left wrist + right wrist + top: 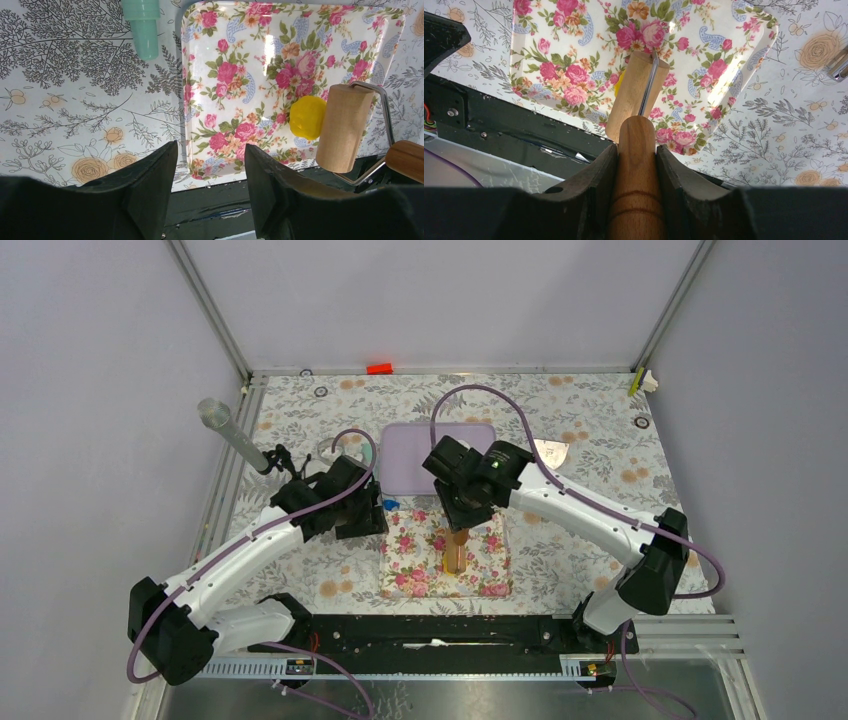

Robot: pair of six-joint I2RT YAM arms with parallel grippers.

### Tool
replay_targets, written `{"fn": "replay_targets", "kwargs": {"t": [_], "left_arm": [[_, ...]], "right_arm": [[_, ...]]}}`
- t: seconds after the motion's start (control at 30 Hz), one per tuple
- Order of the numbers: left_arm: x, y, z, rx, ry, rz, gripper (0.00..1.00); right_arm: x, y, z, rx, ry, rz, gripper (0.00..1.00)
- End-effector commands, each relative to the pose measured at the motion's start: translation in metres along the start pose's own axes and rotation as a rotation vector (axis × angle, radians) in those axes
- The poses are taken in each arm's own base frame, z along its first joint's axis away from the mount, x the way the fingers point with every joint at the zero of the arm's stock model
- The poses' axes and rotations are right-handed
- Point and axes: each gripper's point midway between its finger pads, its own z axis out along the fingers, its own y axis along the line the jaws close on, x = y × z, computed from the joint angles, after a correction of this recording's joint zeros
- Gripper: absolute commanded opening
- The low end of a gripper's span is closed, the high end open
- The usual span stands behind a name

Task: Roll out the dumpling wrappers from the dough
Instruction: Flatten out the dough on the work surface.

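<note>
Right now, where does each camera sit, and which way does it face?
Top external: above and behind the robot, facing down at the table; left arm and right arm show.
Left wrist: looks down past the open left gripper at tray, dough, roller.
Right wrist: looks along the roller handle held in the right gripper, toward the tray.
Shared: both wrist views show tray and roller.

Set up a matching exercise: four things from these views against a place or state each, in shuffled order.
1. dough
2. roller
3. left end effector
4. lilac tray

A. open, holding nothing
B. beyond the floral tray, farther from the arm bases
C. handle clamped in the right end effector
D. yellow lump on the floral tray

Pairs: 1-D, 2-C, 3-A, 4-B
</note>
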Motion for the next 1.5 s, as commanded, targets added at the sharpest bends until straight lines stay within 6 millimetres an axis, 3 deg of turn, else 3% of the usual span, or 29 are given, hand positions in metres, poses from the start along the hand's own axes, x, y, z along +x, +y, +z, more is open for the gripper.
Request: {"fn": "replay_targets", "kwargs": {"t": [0.0, 0.6, 0.9, 1.2, 1.47], "left_arm": [[-0.008, 0.002, -0.002, -0.003, -0.039, 0.0, 0.57], [-0.008, 0.002, 0.001, -0.01, -0.028, 0.006, 0.57], [-0.008, 0.003, 0.002, -0.015, -0.024, 0.011, 0.57], [-0.008, 0.004, 0.004, -0.021, -0.02, 0.012, 0.56], [-0.008, 0.005, 0.005, -0.025, -0.018, 0.011, 0.57]], "right_arm": [[-0.003, 0.01, -0.001, -0.046, -0.013, -0.014, 0.0], [0.014, 0.002, 0.021, -0.006, 0.042, -0.022, 0.0], [0.017, -0.012, 0.018, 0.058, 0.043, -0.026, 0.0], [0.038, -0.023, 0.025, 0.086, 0.092, -0.021, 0.0], [0.04, -0.015, 0.039, 0.055, 0.105, -0.012, 0.0]]}}
